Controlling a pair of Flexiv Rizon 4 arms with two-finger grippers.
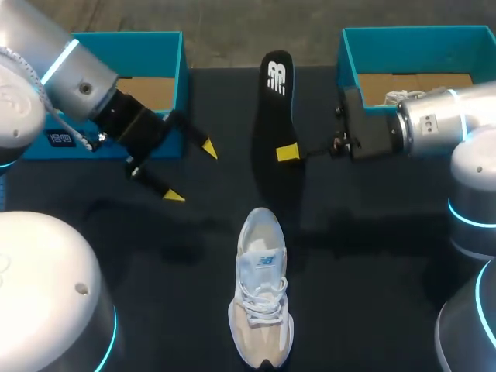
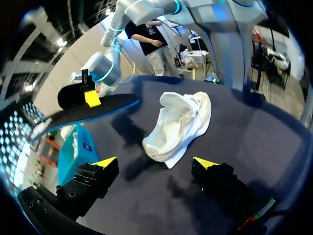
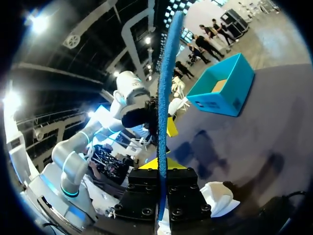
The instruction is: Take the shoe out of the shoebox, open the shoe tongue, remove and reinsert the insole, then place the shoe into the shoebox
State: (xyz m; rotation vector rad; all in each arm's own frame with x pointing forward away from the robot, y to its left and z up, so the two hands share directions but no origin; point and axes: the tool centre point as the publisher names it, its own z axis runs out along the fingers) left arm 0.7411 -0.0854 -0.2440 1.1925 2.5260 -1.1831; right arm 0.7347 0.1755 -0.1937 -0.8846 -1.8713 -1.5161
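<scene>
**Insole out, shoe on the table**

The left gripper point(image 1: 191, 172) hung just before the left shoebox point(image 1: 147, 46), fingers apart and empty; the white shoe point(image 1: 262, 298) lay on the table point(image 1: 372, 232); beyond it the right gripper point(image 1: 288, 153) had clamped its fingers on the black insole point(image 1: 277, 116), raised off the table; the right shoebox point(image 1: 418, 46) stood behind.

Wht logo on insole point(image 1: 276, 116), blue logo on shoe tongue point(image 1: 264, 261), shoebox point(image 1: 132, 43) label unreadable

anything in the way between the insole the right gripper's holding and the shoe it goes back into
Nothing visible does. The right gripper holds the insole above the table, and only bare table lies between it and the shoe. The left gripper is open, off to the side.
</scene>
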